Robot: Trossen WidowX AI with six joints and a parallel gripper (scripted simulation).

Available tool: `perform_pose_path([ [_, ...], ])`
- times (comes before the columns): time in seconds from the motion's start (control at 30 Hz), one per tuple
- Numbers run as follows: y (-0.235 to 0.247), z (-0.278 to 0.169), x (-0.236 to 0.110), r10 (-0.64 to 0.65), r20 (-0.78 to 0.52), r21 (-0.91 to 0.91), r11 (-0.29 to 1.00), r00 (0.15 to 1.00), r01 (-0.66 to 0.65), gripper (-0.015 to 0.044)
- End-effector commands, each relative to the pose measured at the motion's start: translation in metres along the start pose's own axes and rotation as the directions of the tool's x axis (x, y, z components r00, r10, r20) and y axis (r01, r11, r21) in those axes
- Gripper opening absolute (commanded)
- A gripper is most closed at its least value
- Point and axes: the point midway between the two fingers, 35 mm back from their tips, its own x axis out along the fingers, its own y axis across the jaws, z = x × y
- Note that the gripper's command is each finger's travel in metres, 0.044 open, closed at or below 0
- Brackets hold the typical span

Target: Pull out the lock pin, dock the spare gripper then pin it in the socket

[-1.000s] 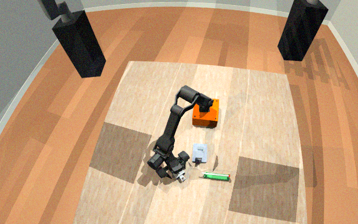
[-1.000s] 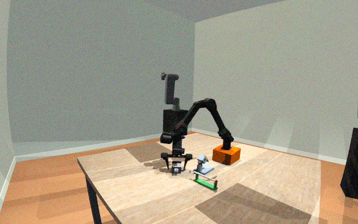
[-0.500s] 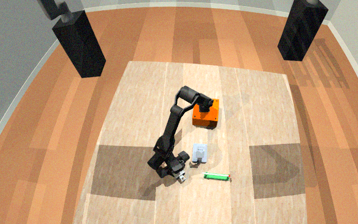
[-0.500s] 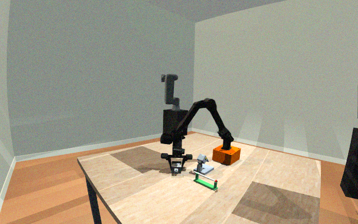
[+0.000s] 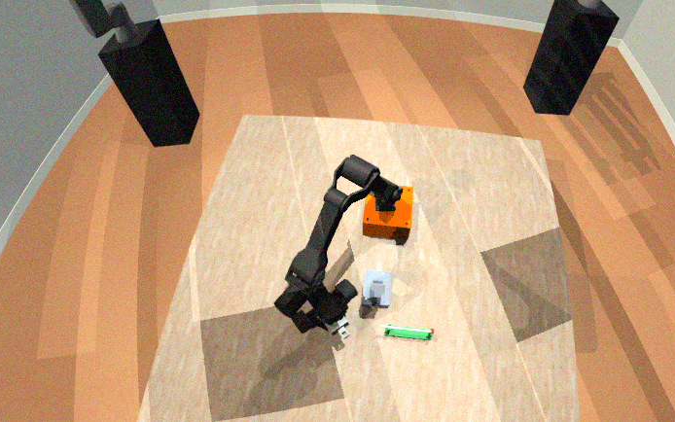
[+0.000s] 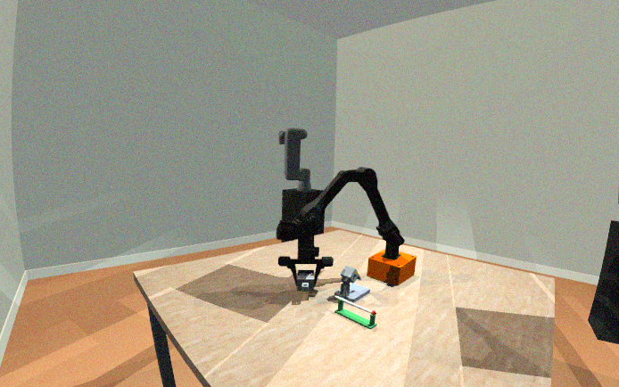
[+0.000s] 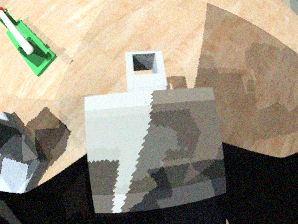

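No brand, label or writing legible in any view; res too coarse to say more.

Gripper (image 6: 305, 284) points down near the table's front-left part, fingers clamped on the spare gripper (image 7: 153, 143), a pale grey block. In wrist view its square-holed spigot (image 7: 144, 64) sticks out ahead of the block, the black fingers pressing its two sides. Exterior view: block sits low, right at the table (image 6: 254, 332) surface; can't tell if it's touching or just off it. Top view shows only a small pale bit (image 5: 341, 329) poking out from under the wrist, rest hidden by the arm.

Mount (image 5: 376, 287), grey on a pale blue plate, stands just right of the gripper, apart from it. Socket detail too small to make out. In wrist view the mount is cut off at the left edge, mostly shadow.

Lock pin (image 6: 355, 306), thin and pale w/ red tip, lies along a green holder (image 5: 407, 332) near the mount, toward the table's front edge. Wrist view catches nearly all of it, top-left corner.

Arm's orange base (image 5: 388, 213) sits behind the mount. Black stands at the room edges are partly cropped.
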Motion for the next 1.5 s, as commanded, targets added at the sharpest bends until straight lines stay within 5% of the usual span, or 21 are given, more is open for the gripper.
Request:
perform_pose_path([
  [0.0,-0.005,0.02,-0.03,-0.023,0.012,-0.016,1.0,1.0,0.023,0.0],
  [0.3,0.002,0.043,-0.074,-0.023,0.012,-0.016,1.0,1.0,0.023,0.0],
  [1.47,0.028,0.03,-0.056,0.009,-0.153,0.069,0.998,0.988,0.002,0.0],
])
